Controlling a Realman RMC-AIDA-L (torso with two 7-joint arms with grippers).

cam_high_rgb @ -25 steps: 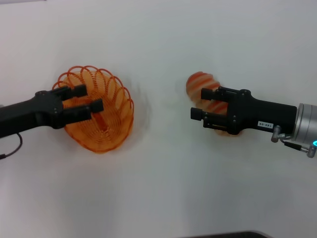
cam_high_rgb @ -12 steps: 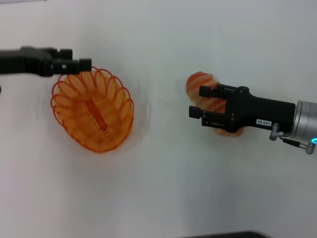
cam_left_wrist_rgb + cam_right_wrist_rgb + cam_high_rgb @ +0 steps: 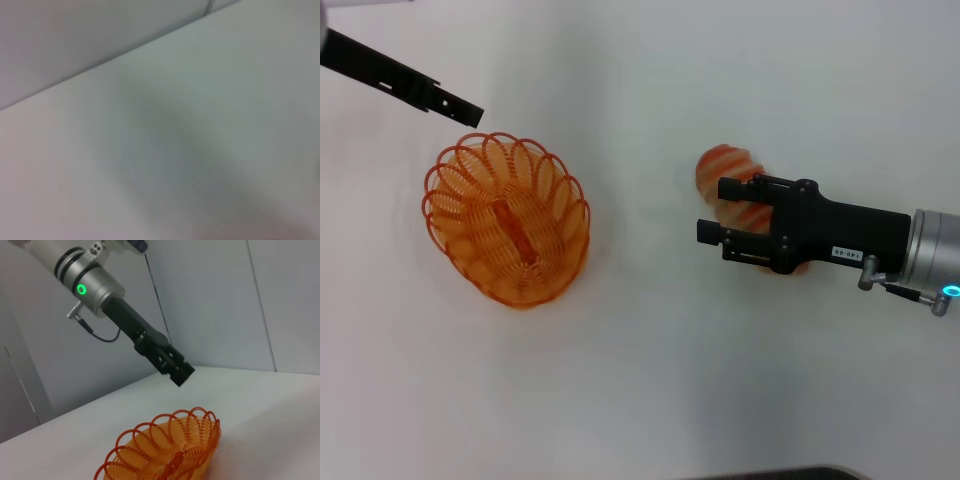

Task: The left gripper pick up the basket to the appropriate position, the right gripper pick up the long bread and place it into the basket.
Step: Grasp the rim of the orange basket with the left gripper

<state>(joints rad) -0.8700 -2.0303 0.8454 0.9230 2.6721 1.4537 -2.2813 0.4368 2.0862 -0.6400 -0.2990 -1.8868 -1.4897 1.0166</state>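
Note:
The orange wire basket [image 3: 563,200] rests empty on the white table at the left; it also shows in the right wrist view [image 3: 150,442]. My left gripper [image 3: 470,112] hangs in the air behind the basket's far left side, clear of it, and it shows in the right wrist view [image 3: 180,375] above the basket. The long bread [image 3: 723,163], tan with orange-red stripes, lies at the centre right. My right gripper [image 3: 712,210] is open, hovering over the bread's near end with its fingers pointing left; most of the loaf is hidden under it.
The white table [image 3: 640,380] is bare between basket and bread and along the front. The left wrist view shows only blurred table surface [image 3: 200,150] and a wall behind it. A dark edge shows at the front.
My left arm has moved away from above the basket, back and to the left, leaving the basket on the table. My right gripper has crept slightly left and nearer.

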